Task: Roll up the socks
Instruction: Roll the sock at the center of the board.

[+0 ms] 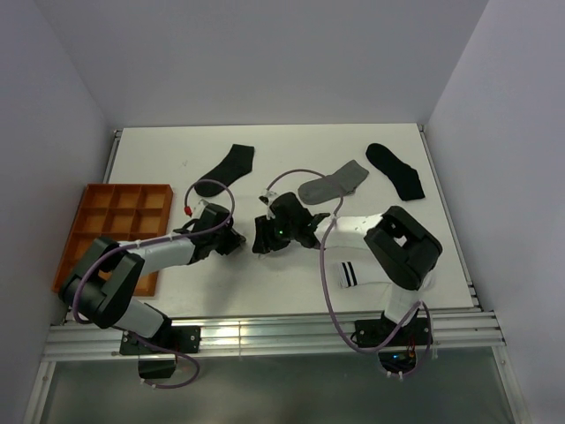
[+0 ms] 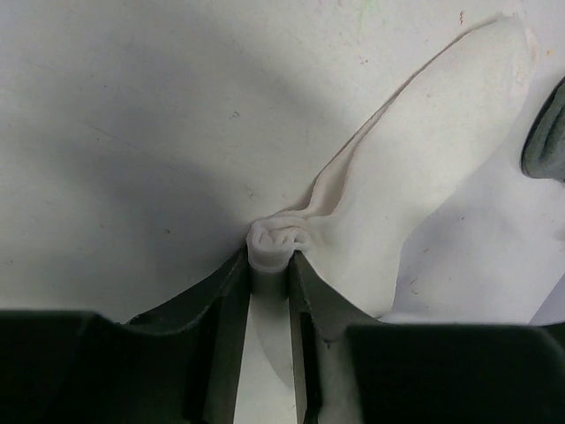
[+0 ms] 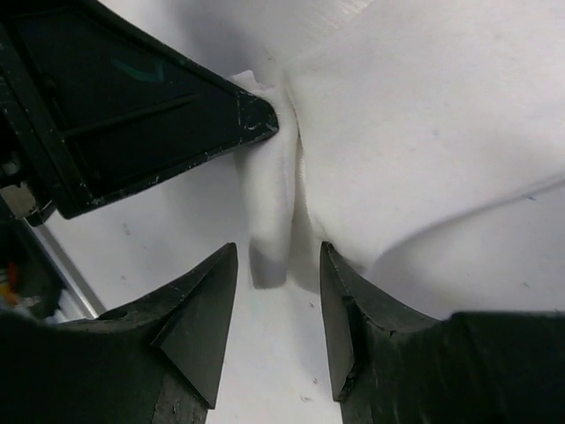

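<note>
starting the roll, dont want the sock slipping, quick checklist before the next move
1. Left pincer gripping the white sock: ok, a bunched edge is clamped between its fingers.
2. Right pincer closed on the sock: not ok, it is open, astride a loose fold.
3. Sock rolled: not ok, most of it lies flat.
4. Pincers apart from each other: ok, close but not touching.
5. Grey sock clear of the work: ok, it lies beyond the arms.
</note>
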Robot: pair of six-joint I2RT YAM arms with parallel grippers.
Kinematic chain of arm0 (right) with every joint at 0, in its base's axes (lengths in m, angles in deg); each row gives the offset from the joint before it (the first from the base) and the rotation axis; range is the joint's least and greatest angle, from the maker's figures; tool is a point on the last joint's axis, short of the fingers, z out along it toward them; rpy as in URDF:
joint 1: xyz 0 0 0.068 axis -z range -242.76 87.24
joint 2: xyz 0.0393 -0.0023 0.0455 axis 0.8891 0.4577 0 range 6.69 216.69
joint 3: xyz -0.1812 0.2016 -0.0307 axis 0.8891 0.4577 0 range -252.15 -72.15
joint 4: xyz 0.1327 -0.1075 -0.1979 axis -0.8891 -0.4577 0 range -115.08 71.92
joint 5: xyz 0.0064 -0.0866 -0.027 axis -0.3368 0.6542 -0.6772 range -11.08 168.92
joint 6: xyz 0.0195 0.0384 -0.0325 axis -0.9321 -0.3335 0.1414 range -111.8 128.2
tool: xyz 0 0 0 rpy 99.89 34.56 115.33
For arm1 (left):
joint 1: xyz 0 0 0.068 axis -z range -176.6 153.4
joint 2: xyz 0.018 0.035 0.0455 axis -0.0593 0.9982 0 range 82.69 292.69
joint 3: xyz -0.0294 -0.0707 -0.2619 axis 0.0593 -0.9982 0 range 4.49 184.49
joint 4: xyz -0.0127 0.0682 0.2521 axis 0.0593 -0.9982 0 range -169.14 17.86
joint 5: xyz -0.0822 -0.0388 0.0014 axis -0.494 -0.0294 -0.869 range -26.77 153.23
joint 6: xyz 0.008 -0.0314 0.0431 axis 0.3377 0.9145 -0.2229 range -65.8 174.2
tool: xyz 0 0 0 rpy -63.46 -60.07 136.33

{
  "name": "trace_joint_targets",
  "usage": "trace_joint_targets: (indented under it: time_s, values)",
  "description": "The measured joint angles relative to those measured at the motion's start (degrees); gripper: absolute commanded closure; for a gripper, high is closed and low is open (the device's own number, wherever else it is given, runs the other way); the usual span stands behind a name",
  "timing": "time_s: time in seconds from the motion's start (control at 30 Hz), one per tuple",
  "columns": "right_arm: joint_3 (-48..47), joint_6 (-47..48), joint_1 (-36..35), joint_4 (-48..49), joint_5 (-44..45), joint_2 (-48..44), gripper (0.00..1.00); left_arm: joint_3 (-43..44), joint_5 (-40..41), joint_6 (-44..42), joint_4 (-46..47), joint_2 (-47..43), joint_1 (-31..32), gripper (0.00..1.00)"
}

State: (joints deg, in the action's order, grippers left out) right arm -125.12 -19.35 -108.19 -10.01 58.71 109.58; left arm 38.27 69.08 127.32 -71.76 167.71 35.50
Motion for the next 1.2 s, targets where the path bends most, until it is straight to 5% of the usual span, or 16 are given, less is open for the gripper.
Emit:
trace_joint_targets:
  time_s: [0.67,1.2]
  values:
    - [-3.28,14.91,-13.38,-2.78,26.62,-1.99,0.53,2.58,0.2,-2.89,-2.45,1.57,1.07,0.71]
    - [-3.23,15.04,-13.68,0.74,28.2,-0.2,0.59,2.58,-0.66,-2.43,-2.56,1.7,0.59,0.72]
